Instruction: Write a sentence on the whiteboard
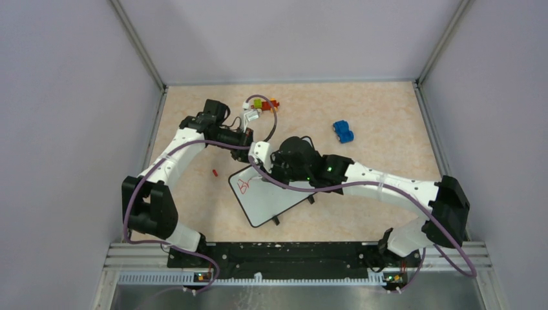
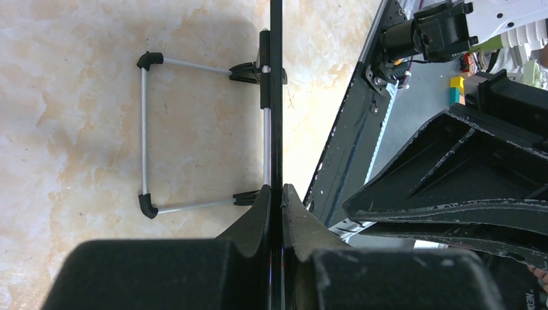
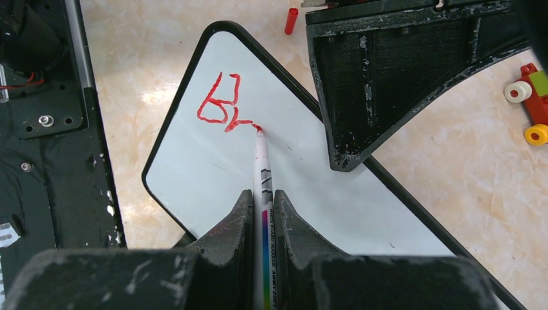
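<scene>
1. A thin white marker (image 3: 261, 158) is pinched between the fingers of the right gripper (image 3: 263, 197), which are pressed together on its barrel.
2. The marker's red tip is set against the whiteboard (image 3: 194, 168), at the end of the sentence (image 3: 220, 103), of which only red strokes like "Br" are written.
3. The left gripper (image 2: 276, 194) is clamped on one edge of the whiteboard, seen there edge-on as a thin dark strip.
4. The whiteboard is found askew near the middle of the tabletop (image 3: 452, 181), between the two arms.
5. A red cap (image 3: 291, 20) is seen on the tabletop just beyond the board's corner; a blue toy car (image 1: 343, 131) is placed well apart.
</scene>
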{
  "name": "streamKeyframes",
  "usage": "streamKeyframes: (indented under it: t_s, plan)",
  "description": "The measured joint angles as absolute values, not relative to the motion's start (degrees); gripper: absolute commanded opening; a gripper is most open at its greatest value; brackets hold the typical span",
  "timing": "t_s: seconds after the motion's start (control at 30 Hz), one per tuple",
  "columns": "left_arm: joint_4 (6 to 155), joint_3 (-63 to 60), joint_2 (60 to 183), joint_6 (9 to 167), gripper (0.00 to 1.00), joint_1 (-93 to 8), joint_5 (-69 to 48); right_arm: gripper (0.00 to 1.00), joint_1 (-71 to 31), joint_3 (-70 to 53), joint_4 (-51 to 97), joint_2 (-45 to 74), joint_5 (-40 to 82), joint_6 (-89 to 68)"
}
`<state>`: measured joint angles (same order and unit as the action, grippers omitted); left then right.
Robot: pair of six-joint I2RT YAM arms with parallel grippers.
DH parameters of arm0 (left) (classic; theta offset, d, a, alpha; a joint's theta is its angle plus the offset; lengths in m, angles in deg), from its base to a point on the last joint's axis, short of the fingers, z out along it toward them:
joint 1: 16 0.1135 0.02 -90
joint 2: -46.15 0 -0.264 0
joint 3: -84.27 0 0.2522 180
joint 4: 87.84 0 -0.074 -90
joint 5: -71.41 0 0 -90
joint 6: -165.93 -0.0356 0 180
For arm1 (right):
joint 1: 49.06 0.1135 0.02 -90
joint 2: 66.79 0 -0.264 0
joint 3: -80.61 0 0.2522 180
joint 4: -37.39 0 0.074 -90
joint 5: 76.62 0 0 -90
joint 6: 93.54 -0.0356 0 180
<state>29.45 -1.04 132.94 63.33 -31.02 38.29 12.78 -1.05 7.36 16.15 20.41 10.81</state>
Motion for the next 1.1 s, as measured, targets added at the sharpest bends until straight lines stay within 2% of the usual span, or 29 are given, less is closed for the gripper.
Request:
streamKeyframes:
  t_s: [1.1]
  plan:
    - [29.47, -1.06, 132.94, 63.33, 0.0, -31.02, 38.14, 0.0, 13.83, 0.78, 5.94, 15.82, 20.78, 11.9]
